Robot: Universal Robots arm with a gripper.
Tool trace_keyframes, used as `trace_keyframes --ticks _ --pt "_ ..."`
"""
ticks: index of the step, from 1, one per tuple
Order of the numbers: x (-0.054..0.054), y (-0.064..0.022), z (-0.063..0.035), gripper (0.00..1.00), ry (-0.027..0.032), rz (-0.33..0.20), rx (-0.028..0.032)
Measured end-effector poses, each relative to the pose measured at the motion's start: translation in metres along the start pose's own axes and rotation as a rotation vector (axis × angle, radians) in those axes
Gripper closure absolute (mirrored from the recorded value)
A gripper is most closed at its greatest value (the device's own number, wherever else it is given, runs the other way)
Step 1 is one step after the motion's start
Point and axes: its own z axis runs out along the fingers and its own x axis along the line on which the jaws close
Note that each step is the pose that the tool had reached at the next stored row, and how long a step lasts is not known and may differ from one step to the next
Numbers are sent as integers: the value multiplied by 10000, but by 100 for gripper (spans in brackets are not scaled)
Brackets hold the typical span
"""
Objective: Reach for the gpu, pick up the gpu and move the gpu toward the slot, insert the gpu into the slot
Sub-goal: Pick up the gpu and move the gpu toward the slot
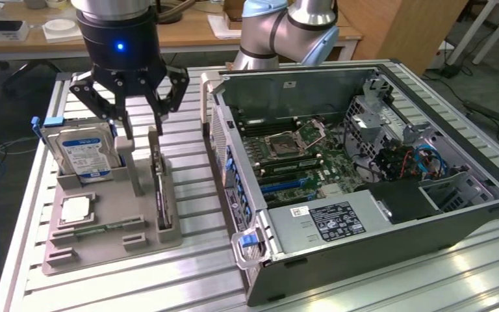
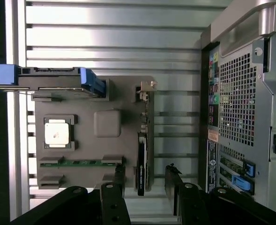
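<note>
Reading the exterior view as a dial, the gripper [image 1: 140, 120] hangs at 10 o'clock, its 2 fingers [image 1: 115, 110] spread apart and holding nothing. Below it, at 8 o'clock, the gpu [image 1: 158, 188] stands on edge in a groove of the grey holder [image 1: 115, 201], along the side nearest the case [image 1: 405, 247]. In the wrist view the gripper [image 2: 145, 166] frames 1 end of the gpu [image 2: 142, 159], with 1 finger [image 2: 119, 176] on each side of the dark card and a gap showing on both sides, so nothing is clamped. The holder [image 2: 107, 124] also carries a hard drive [image 1: 80, 153] standing upright at 9 o'clock, a square silver chip [image 1: 76, 209] lying flat nearer the camera, and a green memory stick [image 1: 102, 229] just beside the chip. The open case lies on its side from the dial's centre out to 4 o'clock. Inside it the green motherboard [image 1: 314, 159] faces up, and the slot [image 1: 286, 186], a long blue connector near the centre, sits well apart from the gpu. Holder and case both rest on a ribbed metal table [image 1: 189, 273].
</note>
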Motion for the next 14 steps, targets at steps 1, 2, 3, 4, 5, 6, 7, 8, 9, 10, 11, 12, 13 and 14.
trace_keyframes --ticks 1,2,3,4,5,6,7,8,9,10,11,12,13,14 --pt "0 -4 3 53 -1 0 -1" --pt "0 -8 5 53 -1 0 -1" --pt "0 -12 7 53 -1 -1 -1" --pt "0 -15 9 53 0 -1 0" --pt "0 -19 12 53 -1 -1 0" --pt "0 -23 13 53 0 -2 1" --pt "0 -29 16 53 0 -2 1" --pt "0 -33 19 53 -1 -2 0" --pt "0 -37 22 53 -1 -1 -1" --pt "0 -41 24 53 -1 -1 0" --pt "0 -44 26 53 -1 -1 0" --pt "0 -48 28 53 0 -1 0" --pt "0 -51 30 53 -1 -1 0" --pt "0 -55 32 53 1 -2 1"
